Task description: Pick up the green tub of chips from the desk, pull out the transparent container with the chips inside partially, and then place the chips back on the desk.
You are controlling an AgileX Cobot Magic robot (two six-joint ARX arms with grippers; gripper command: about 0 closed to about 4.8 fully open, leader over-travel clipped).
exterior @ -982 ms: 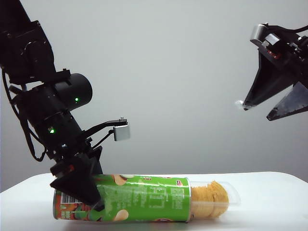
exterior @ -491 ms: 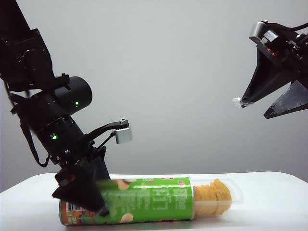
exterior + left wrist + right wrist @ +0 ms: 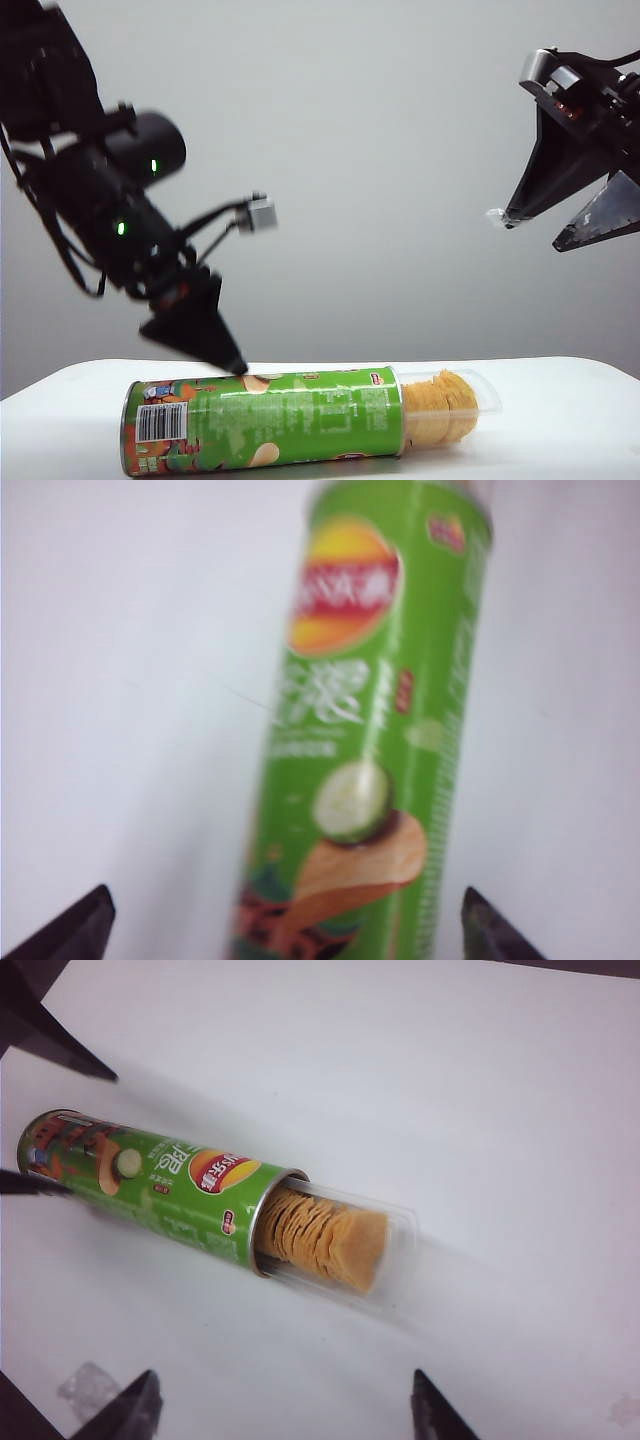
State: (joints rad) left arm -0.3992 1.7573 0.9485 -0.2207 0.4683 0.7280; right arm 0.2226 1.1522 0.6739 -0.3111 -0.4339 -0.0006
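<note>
One green tub of chips (image 3: 262, 420) lies on the desk (image 3: 560, 420), one transparent container (image 3: 470, 398) of chips (image 3: 438, 405) half out, beneath two spread, empty grippers: left gripper (image 3: 285, 932) just above it, right gripper (image 3: 560, 230) high.

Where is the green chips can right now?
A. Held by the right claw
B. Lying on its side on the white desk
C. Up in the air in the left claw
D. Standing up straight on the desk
B: the green tub of chips lies on its side on the desk, with the open left claw above it and the open right claw high off to the side.
</note>
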